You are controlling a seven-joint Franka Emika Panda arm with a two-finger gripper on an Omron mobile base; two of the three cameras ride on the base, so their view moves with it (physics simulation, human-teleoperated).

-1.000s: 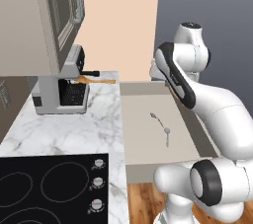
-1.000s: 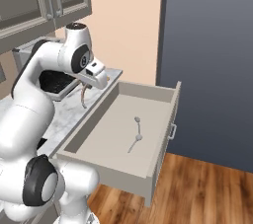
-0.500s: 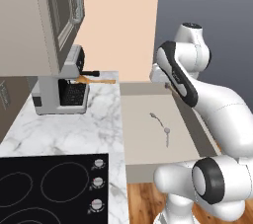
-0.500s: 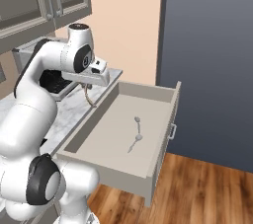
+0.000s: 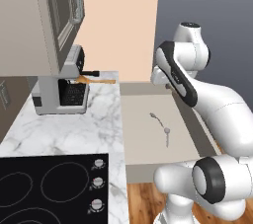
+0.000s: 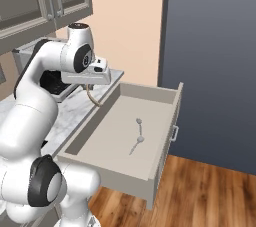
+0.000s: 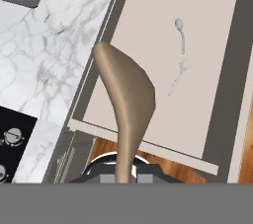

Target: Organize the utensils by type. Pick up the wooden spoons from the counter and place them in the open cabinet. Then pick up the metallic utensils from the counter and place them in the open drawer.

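A tan wooden utensil (image 7: 126, 104), apparently a shoehorn-shaped spoon (the close view distorts it), hangs clenched in the gripper (image 6: 90, 87) above the open drawer's (image 6: 165, 121) left edge beside the counter (image 5: 84, 124). Two small silver spoons (image 6: 138, 133) lie touching mid-drawer. A wooden spoon (image 5: 99, 80) rests at the counter's back edge.
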